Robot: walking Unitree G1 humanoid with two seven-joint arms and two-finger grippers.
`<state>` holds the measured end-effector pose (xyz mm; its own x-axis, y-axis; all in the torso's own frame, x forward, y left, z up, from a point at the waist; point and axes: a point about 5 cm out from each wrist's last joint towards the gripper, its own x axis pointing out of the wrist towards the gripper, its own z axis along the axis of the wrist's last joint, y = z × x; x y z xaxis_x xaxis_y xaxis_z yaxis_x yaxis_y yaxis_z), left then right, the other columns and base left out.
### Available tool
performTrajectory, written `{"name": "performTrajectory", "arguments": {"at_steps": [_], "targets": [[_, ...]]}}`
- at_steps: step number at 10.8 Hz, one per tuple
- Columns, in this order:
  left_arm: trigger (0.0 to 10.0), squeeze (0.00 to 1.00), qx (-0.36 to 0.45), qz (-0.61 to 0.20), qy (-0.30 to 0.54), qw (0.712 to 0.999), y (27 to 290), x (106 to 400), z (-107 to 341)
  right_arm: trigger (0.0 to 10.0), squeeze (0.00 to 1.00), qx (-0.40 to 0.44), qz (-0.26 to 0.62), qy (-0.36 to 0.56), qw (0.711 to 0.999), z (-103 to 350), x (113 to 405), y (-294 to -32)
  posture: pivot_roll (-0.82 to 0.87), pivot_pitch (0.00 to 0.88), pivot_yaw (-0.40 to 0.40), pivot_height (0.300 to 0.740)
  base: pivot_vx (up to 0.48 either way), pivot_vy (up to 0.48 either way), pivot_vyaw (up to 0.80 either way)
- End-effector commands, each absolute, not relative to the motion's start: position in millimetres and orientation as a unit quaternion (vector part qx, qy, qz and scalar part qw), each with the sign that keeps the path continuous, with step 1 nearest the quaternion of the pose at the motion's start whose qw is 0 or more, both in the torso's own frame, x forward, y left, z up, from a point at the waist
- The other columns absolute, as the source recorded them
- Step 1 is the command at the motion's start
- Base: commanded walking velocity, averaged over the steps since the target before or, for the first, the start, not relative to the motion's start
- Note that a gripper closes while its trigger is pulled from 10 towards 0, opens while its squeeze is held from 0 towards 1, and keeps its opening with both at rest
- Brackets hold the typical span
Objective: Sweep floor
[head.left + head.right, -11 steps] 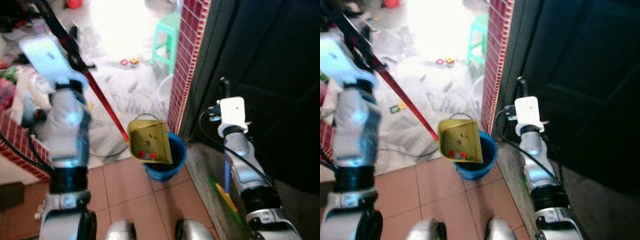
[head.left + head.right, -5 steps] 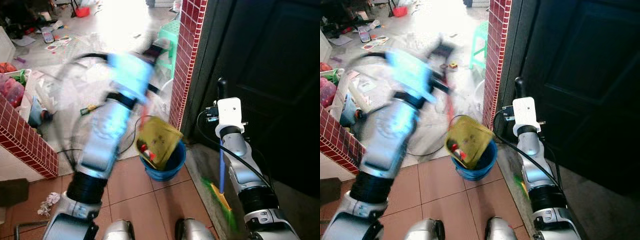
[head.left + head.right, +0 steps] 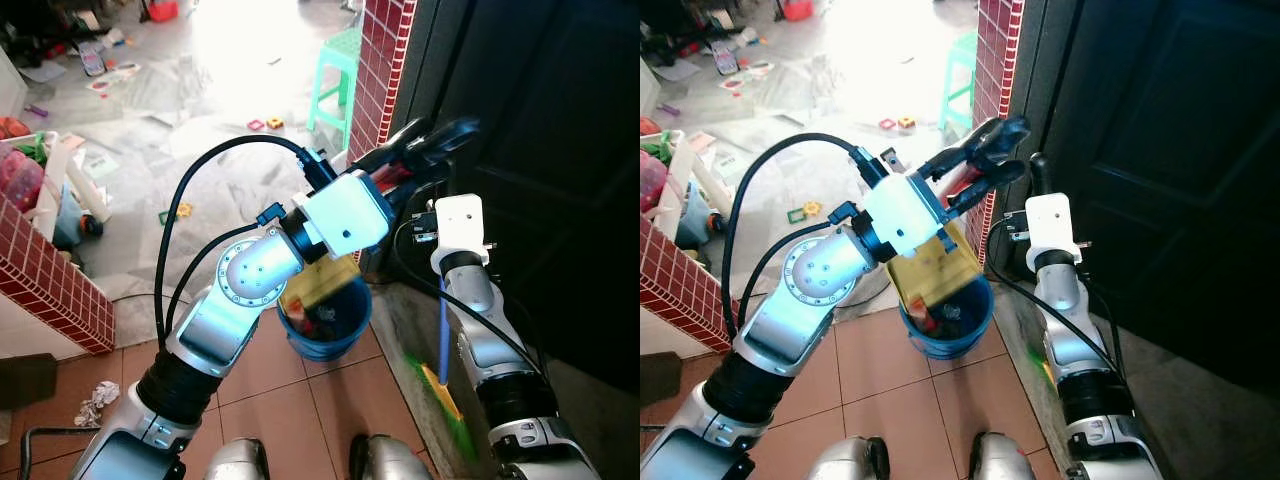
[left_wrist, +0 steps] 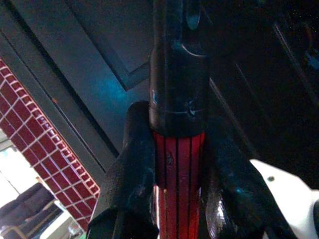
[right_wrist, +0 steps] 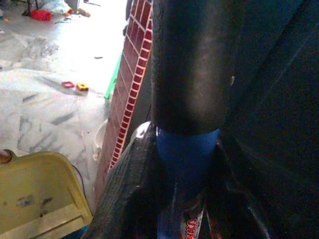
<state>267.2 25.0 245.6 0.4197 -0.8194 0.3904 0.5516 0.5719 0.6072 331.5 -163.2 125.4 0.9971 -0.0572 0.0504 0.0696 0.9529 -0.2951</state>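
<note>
From my station I saw a low red-brick wall (image 3: 50, 280) at the far left, with a crumpled bit of paper (image 3: 97, 398) on the terracotta tiles (image 3: 330, 395) near its foot; beyond it the pale marble floor (image 3: 130, 130) ran up into strong glare, scattered with small toys (image 3: 262, 124) and clutter; a green plastic stool (image 3: 335, 75) stood at the edge of the light, just beside a red-tiled pillar (image 3: 378, 70).

My left arm reached across the middle of the scene; the left gripper (image 3: 992, 155) was raised in front of the pillar, its black fingers (image 4: 130, 184) clamped on the red ribbed shaft of the dustpan handle (image 4: 178, 174), just below that handle's black cap; the yellow dustpan (image 3: 932, 268) hung tipped, mouth down, over the blue bucket (image 3: 330, 325); its lower edge sat inside the bucket rim, and small bits of litter lay in the bucket; the bucket stood on the tiles at the base of the pillar.

To the right a dark panelled door (image 3: 540, 150) closed off the room, with a grey concrete sill (image 3: 420, 350) along its foot; the right gripper (image 5: 182, 199) was held up close to the door, fingers (image 5: 127, 199) closed round the blue broom handle (image 3: 443, 330) below its black grip; the handle ran down beside the forearm to green and yellow bristles (image 3: 443, 395) resting on the sill.
</note>
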Motion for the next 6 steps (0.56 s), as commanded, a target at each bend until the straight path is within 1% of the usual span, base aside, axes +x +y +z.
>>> {"name": "performTrajectory", "arguments": {"at_steps": [1, 2, 3, 4, 5, 6], "targets": [[10.0, 0.00, 0.186, -0.422, -0.376, 0.804, 21, 258, 264, 10.0, 0.00, -0.162, -0.031, -0.039, 0.986, 133, 335, -163, -0.07, 0.096, -0.002, 0.740, 0.000, 0.000, 0.00], [10.0, 0.00, 0.163, -0.398, -0.378, 0.820, 26, 263, 270, 10.0, 0.00, -0.162, -0.032, -0.039, 0.986, 133, 336, -165, -0.07, 0.096, -0.002, 0.740, 0.000, 0.000, 0.00], [10.0, 0.00, 0.125, -0.314, -0.392, 0.856, 48, 280, 290, 10.0, 0.00, -0.160, -0.029, -0.036, 0.986, 132, 336, -166, -0.07, 0.090, -0.001, 0.740, 0.000, 0.000, 0.00], [10.0, 0.00, 0.096, -0.258, -0.400, 0.874, 65, 290, 305, 10.0, 0.00, -0.157, -0.023, -0.035, 0.987, 131, 335, -164, -0.07, 0.090, -0.001, 0.740, 0.000, 0.000, 0.00], [10.0, 0.00, -0.001, -0.143, -0.405, 0.903, 105, 305, 333, 10.0, 0.00, -0.151, -0.012, -0.033, 0.988, 128, 334, -159, -0.06, 0.090, -0.003, 0.740, 0.000, 0.000, 0.00], [10.0, 0.00, -0.031, -0.084, -0.409, 0.908, 129, 311, 343, 10.0, 0.00, -0.145, -0.002, -0.032, 0.989, 126, 333, -155, -0.06, 0.090, -0.004, 0.740, 0.000, 0.000, 0.00]]}}
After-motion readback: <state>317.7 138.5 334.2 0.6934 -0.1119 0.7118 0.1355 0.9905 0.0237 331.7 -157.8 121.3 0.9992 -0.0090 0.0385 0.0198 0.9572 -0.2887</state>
